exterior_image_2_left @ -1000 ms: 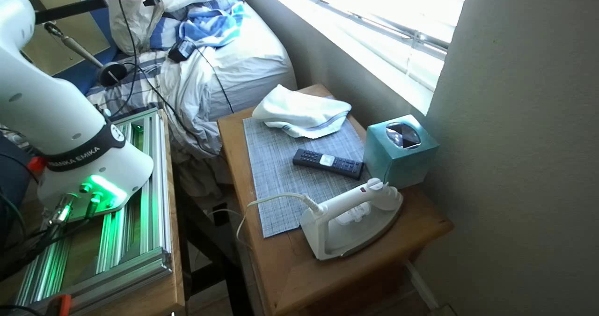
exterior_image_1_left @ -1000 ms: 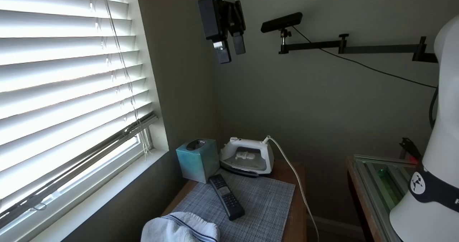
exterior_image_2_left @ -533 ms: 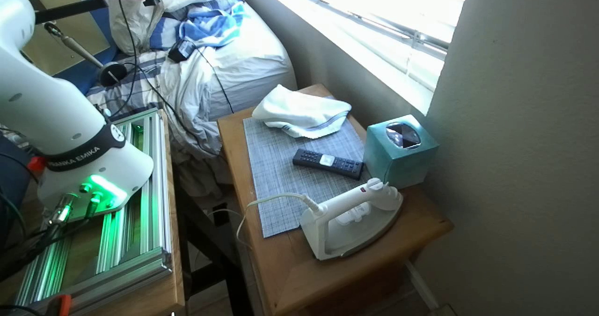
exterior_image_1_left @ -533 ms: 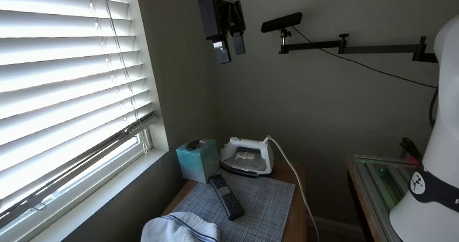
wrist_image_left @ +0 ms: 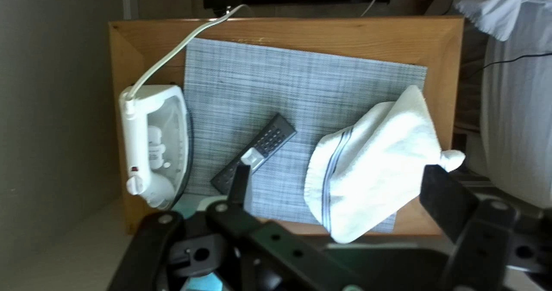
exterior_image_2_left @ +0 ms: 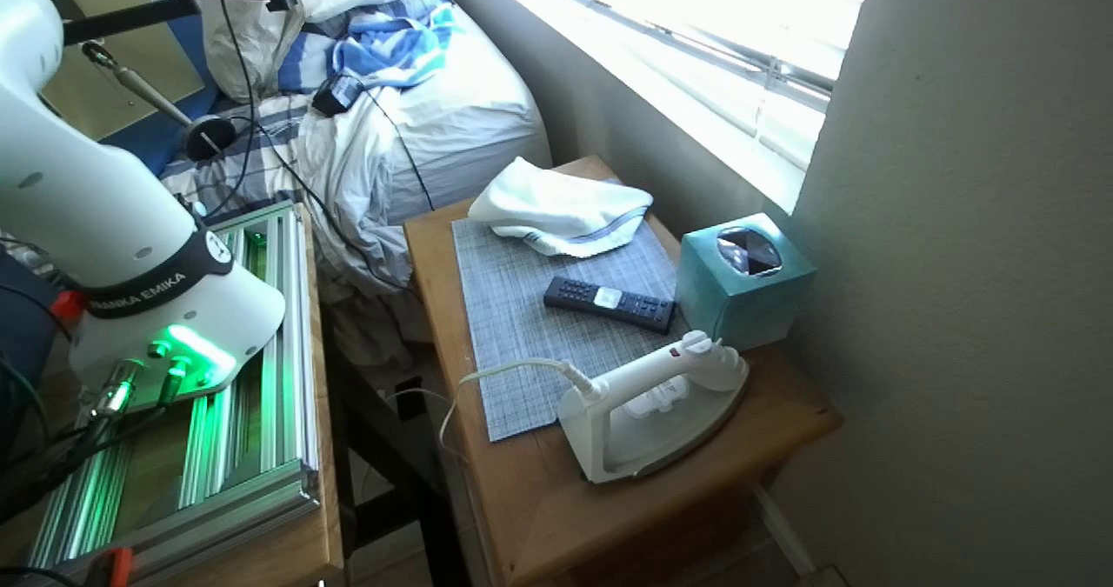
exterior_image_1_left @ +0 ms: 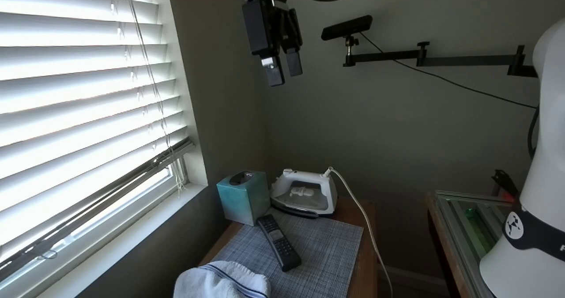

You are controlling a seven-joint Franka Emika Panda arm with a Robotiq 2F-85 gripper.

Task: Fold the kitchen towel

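End effector (exterior_image_1_left: 285, 73) hangs high over the counter (exterior_image_2_left: 539, 517), gaping wide. Wrist view, clocked from counter's middle: striped white kitchen towel (wrist_image_left: 379, 166) rumpled at 4 o'clock, mostly on grey placemat (wrist_image_left: 276, 79); iron (wrist_image_left: 156, 148) at 9 o'clock, dark remote (wrist_image_left: 253, 156) between them.

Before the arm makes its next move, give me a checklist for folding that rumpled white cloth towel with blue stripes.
1. Black two-finger gripper open: ok, jaws apart.
2. White cloth towel spread flat: not ok, rumpled.
3. Gripper off the towel: ok, hanging high above.
4. Long black plastic remote clear of the towel: ok, grey woven placemat shows between.
5. White plastic iron away from the towel: ok, opposite end of wooden table.
6. Iron cold: cannot tell.
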